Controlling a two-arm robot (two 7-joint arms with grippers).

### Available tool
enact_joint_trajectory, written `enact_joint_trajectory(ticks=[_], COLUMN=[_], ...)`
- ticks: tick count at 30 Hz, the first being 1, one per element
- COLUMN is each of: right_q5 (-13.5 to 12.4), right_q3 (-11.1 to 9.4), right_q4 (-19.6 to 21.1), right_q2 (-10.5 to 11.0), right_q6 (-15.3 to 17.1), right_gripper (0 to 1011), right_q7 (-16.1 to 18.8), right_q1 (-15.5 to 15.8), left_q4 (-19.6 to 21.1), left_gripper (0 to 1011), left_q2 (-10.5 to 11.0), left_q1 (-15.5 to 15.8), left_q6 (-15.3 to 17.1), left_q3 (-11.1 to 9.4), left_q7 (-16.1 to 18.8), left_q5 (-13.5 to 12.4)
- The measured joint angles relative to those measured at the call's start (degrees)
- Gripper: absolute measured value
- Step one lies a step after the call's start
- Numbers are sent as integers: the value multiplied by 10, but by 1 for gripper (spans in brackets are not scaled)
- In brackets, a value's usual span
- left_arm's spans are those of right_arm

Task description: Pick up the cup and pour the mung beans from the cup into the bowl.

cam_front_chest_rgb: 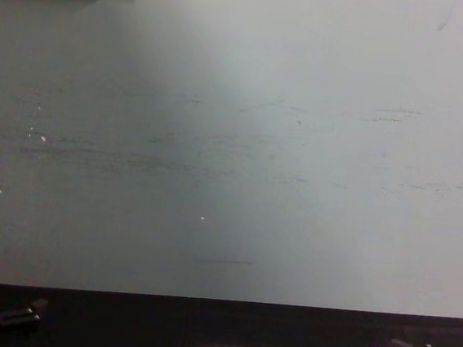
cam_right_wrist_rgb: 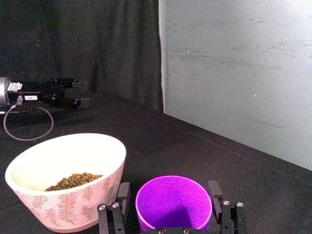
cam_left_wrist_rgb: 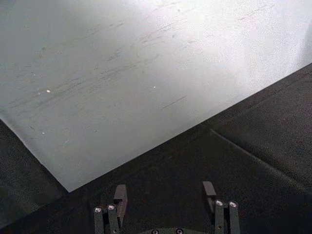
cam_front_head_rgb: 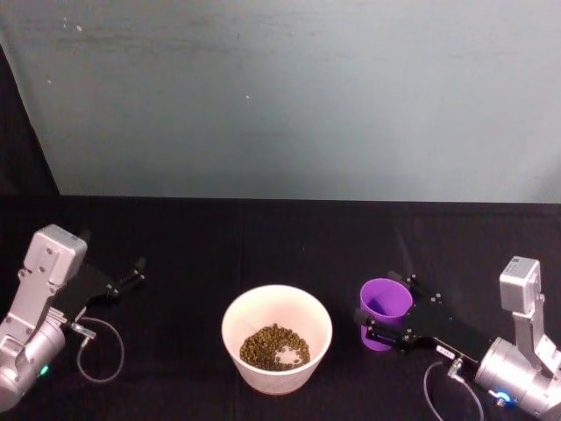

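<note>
On the black counter (cam_front_head_rgb: 263, 237), the bowl (cam_front_head_rgb: 277, 338) sits near centre with mung beans (cam_front_head_rgb: 274, 347) inside. Just to its right, the right gripper (cam_front_head_rgb: 383, 326) stands open around the upright purple cup (cam_front_head_rgb: 384, 313). At far left, the left gripper (cam_left_wrist_rgb: 165, 200) rests with fingers spread, holding nothing.

Dim, evenly lit, slightly soft throughout.
Pale wall (cam_front_head_rgb: 289, 96) washed in grey-green, brightest near top in left wrist view; black tablecloth (cam_front_head_rgb: 263, 237) swallowing shadows; purple cup (cam_right_wrist_rgb: 173, 201) oversaturated and glowing; mild grain, no hard glare.
</note>
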State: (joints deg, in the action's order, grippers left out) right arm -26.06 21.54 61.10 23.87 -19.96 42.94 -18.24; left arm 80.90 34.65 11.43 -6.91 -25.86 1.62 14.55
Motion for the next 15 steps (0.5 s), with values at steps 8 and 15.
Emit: enact_joint_trajectory(ticks=[8, 15], right_q5=[0, 9], right_q3=[0, -4], right_q4=[1, 54], right_q2=[0, 17], right_q6=[0, 20], right_gripper=[1002, 1002], right_q7=[-1, -24], right_q1=[0, 21], left_q4=[0, 0], left_gripper=[1003, 1004], left_q2=[0, 0], left_q1=[0, 0], left_q6=[0, 0], left_q3=[0, 0], left_q7=[0, 0], left_q5=[0, 0])
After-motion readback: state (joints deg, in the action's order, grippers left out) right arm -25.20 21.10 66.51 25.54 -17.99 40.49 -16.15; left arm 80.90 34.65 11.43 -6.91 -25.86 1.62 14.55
